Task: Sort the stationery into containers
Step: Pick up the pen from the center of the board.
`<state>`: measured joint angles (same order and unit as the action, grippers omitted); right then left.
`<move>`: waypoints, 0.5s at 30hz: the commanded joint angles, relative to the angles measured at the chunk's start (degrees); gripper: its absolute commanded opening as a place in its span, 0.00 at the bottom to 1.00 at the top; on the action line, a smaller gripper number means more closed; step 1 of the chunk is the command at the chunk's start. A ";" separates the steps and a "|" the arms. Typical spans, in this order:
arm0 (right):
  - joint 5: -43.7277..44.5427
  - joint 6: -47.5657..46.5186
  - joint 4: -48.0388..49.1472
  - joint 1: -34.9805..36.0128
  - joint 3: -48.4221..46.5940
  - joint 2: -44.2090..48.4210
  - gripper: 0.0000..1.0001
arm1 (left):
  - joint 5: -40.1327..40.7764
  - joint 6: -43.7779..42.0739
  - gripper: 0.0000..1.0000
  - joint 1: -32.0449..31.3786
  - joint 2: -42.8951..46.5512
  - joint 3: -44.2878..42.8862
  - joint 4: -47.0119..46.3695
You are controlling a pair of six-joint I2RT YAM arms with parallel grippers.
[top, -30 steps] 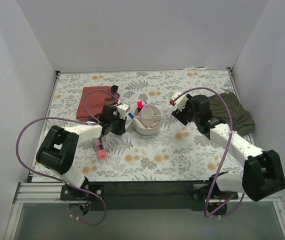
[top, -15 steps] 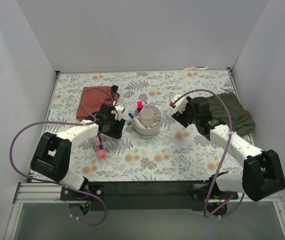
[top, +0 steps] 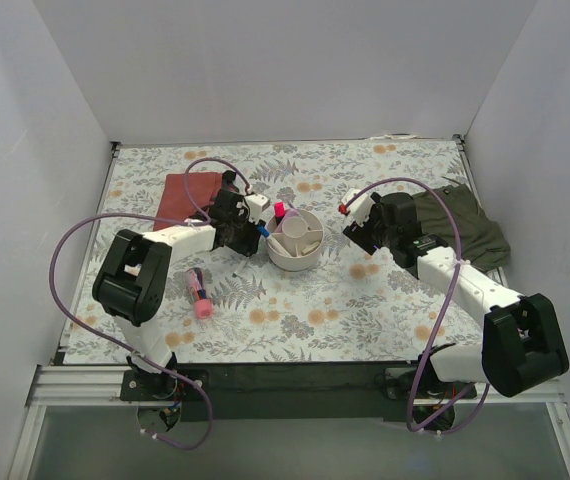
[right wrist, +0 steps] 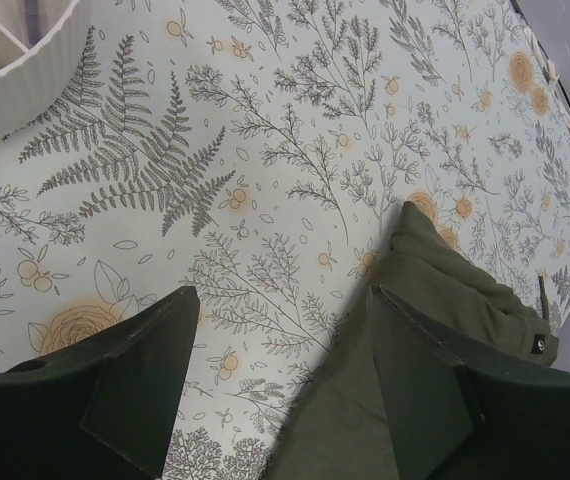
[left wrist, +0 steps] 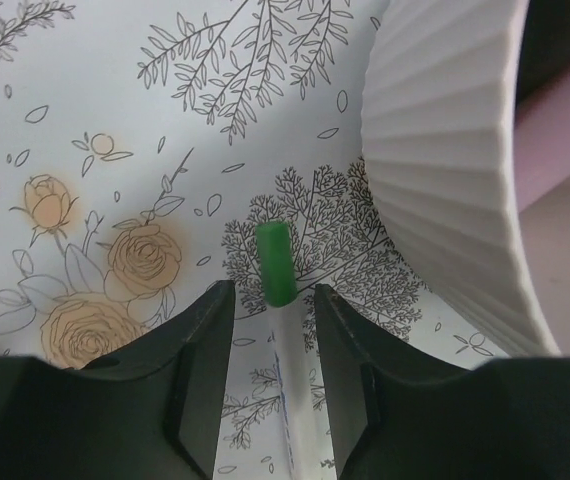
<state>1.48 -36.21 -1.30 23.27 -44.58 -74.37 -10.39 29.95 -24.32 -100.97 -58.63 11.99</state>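
Note:
A slim white pen with a green cap (left wrist: 275, 262) lies on the floral cloth just left of the ribbed white organiser (left wrist: 445, 150). My left gripper (left wrist: 273, 300) straddles the pen with its jaws open, a gap showing on each side. From above, the left gripper (top: 248, 224) sits against the organiser (top: 296, 260), where a pink-capped marker (top: 279, 208) stands. A highlighter with a pink cap (top: 199, 294) lies on the cloth to the near left. My right gripper (right wrist: 283, 300) hangs open and empty over the cloth, right of the organiser (right wrist: 15, 45).
A folded rust-red cloth (top: 178, 195) lies behind the left gripper. An olive-green cloth (right wrist: 435, 300) sits under the right gripper's right finger and spreads to the table's right edge (top: 470, 228). White walls close in three sides.
My left gripper has opened and shifted up along the organiser's left side, the pen now lying on the table between its jaws. The right arm has stayed put.

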 commanded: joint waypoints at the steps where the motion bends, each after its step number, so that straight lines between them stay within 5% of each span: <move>1: 0.11 -0.36 2.36 -0.41 -1.66 0.71 0.77 | -3.23 -3.67 0.37 0.23 -0.19 -2.72 -1.35; 7: -0.07 -0.36 2.36 -0.59 -0.95 0.72 0.77 | -3.76 -3.06 0.30 0.23 -1.60 -1.75 -0.39; 12: -0.07 -0.36 2.53 -0.68 -2.09 -0.16 0.77 | -0.86 -0.17 0.00 0.76 -0.90 -0.87 1.80; 15: -0.24 -0.09 2.53 -0.68 -2.71 -0.34 0.77 | 2.20 1.07 0.00 3.30 3.22 0.53 1.99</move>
<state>1.48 -36.25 -1.19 22.87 -44.58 -74.41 -12.43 29.15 -23.73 -102.52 -59.37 11.99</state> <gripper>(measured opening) 0.765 0.071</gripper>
